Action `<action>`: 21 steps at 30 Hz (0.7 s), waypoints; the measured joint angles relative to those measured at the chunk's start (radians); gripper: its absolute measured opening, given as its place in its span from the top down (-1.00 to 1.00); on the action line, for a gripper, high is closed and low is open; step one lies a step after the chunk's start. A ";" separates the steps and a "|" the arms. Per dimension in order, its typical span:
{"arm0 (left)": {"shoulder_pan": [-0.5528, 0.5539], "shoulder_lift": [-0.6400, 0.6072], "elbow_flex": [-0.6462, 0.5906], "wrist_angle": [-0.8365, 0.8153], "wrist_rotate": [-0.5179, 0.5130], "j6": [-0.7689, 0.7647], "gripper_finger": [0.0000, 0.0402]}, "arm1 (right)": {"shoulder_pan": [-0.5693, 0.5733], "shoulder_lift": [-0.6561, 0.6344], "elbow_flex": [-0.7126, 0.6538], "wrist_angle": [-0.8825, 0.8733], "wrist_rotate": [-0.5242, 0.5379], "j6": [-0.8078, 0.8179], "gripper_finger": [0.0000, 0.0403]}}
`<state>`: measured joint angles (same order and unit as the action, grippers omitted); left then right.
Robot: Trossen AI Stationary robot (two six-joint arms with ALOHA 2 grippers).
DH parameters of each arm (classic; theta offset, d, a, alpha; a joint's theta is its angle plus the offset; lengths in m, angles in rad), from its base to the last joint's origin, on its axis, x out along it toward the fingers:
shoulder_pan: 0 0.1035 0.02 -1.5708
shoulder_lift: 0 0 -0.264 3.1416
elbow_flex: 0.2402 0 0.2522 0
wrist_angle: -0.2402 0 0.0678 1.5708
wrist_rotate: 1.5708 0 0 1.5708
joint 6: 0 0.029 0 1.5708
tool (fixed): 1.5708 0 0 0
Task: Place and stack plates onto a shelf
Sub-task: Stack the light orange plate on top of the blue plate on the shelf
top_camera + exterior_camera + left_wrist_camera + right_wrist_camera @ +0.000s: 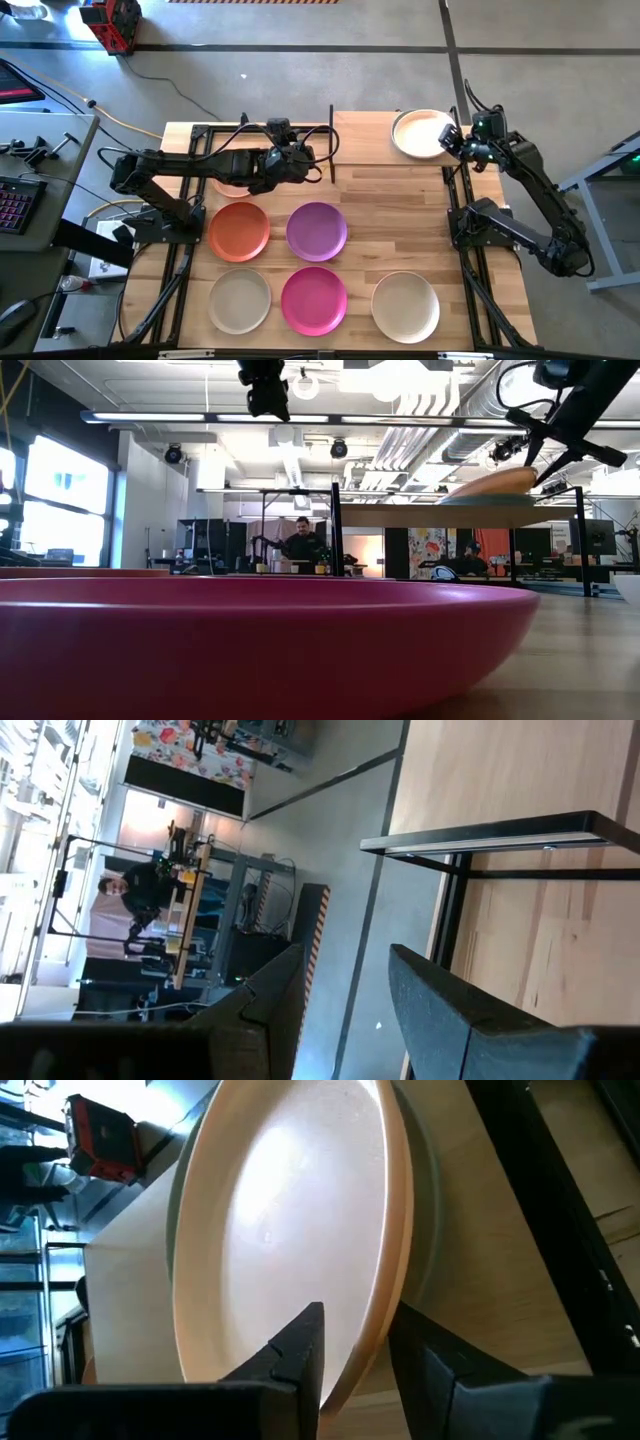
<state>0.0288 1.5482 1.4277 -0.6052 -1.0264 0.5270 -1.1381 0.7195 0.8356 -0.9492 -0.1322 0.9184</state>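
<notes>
The peach-pink plate (422,133) is found at the one o'clock part of the table in the high view, resting tilted on a pale teal plate (425,1200) on the shelf (440,516), its rim straddled by the fingers of the right gripper (355,1355), which are set just either side of the edge; whether the rim is pinched or already let go cannot be told. The plate is judged to be light, stiff and rather slick in its matte finish, so hold is best taken at the rim, one finger above and one below. Outward toward six o'clock, six more plates are seen on the tabletop (400,215): the salmon-pink plate under the left arm, the orange plate (239,231), the purple plate (317,230), the beige plate (240,300), the magenta plate (314,299) and the off-white plate (405,306). The left gripper (300,162) is held spread and empty at eleven o'clock, just left of the shelf.
</notes>
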 joint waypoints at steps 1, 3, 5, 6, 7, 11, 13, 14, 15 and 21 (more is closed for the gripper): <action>0.000 0.000 0.000 0.000 0.000 0.000 0.32 | 0.000 0.001 0.000 0.005 0.000 0.000 0.53; 0.000 0.000 0.000 0.000 0.000 0.000 0.32 | 0.000 0.002 0.000 0.016 -0.001 0.007 0.48; 0.000 0.000 0.000 0.000 0.000 0.000 0.32 | 0.000 0.000 0.000 0.032 -0.004 0.016 0.41; 0.000 0.000 0.000 0.000 0.000 0.000 0.32 | 0.000 -0.001 0.000 0.035 -0.004 0.016 0.37; 0.000 0.000 0.000 0.000 0.000 0.000 0.32 | 0.000 0.000 0.000 0.034 -0.004 0.017 0.33; 0.000 0.000 0.000 -0.002 0.000 0.000 0.32 | 0.000 0.000 0.000 0.030 -0.037 0.026 0.20; 0.000 0.000 0.000 -0.003 0.000 0.000 0.32 | 0.000 0.000 0.000 0.030 -0.068 0.026 0.15; 0.000 0.000 0.000 -0.003 0.000 0.000 0.32 | 0.000 0.000 0.000 0.029 -0.087 0.025 0.13; 0.000 0.000 0.000 -0.003 0.000 0.000 0.32 | 0.000 -0.001 0.000 0.026 -0.103 0.025 0.12; 0.000 0.000 0.000 -0.003 0.000 0.000 0.32 | 0.000 -0.002 0.000 -0.029 -0.151 0.024 0.09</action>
<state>0.0286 1.5482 1.4277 -0.6083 -1.0264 0.5266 -1.1381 0.7177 0.8360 -0.9782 -0.2830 0.9426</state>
